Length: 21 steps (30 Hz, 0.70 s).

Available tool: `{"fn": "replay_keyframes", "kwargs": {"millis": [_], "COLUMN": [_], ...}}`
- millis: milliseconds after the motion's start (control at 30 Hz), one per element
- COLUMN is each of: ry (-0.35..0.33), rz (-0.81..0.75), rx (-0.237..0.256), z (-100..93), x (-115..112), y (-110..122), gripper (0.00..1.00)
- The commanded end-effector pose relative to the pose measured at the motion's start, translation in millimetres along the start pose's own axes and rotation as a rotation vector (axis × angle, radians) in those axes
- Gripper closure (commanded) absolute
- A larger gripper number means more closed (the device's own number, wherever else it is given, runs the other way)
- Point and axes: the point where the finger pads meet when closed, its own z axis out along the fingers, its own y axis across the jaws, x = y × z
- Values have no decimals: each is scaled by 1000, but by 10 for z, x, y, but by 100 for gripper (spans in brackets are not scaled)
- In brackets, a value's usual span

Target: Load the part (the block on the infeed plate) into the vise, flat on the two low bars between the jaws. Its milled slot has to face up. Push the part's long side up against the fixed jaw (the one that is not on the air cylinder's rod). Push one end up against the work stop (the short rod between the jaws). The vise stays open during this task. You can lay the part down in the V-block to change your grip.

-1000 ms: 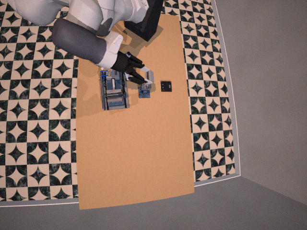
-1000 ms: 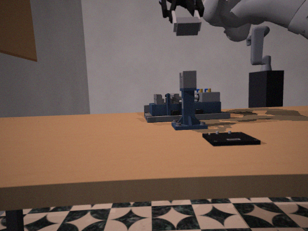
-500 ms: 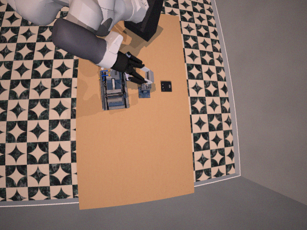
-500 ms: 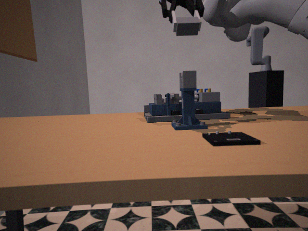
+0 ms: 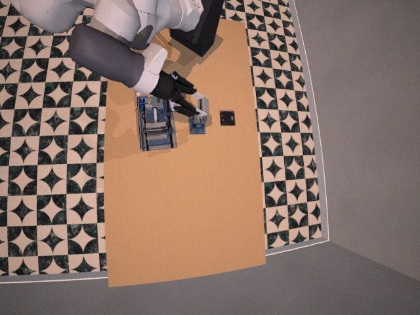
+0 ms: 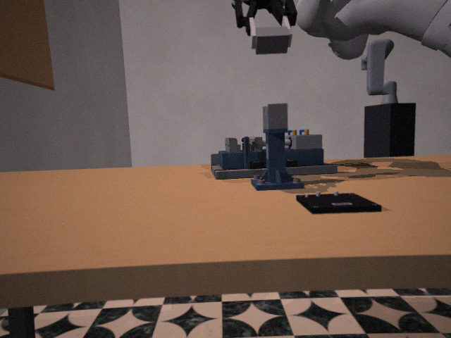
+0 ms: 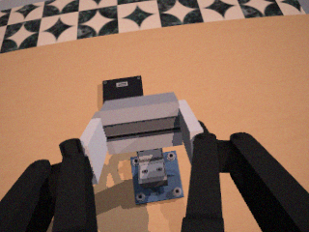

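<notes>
The gripper, black-linked with pale flat pads, is clamped on the two ends of the part, a matte grey rectangular block with a long straight milled slot, held in the air above the blue post-type stand with its grey block-shaped head. Observed on the smooth, wood-toned table: the vise, blue body on grey base, jaws apart; and the flat black infeed plate, bearing small pale pins.

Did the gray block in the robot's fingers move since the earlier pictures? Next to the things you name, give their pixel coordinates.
No, the gray block [image 5: 204, 105] [image 6: 272, 44] [image 7: 140, 107] looks unmoved, hanging above the blue stand [image 5: 197, 128] [image 6: 275, 156] [image 7: 175, 169] as before.
</notes>
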Motion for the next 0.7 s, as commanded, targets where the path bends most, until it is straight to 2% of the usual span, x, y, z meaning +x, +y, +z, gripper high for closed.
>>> {"fn": "replay_keyframes", "kwargs": {"millis": [0,200,600,667], "ry": [-11,-33,-138,-138], "rz": [48,98,345,345], "rx": [-6,-17,-82,-82], "z": [-28,-67,-271,-271], "x": [-40,-115,-475,-475], "y": [28,70,246,246], "gripper": [100,100,100,100]}}
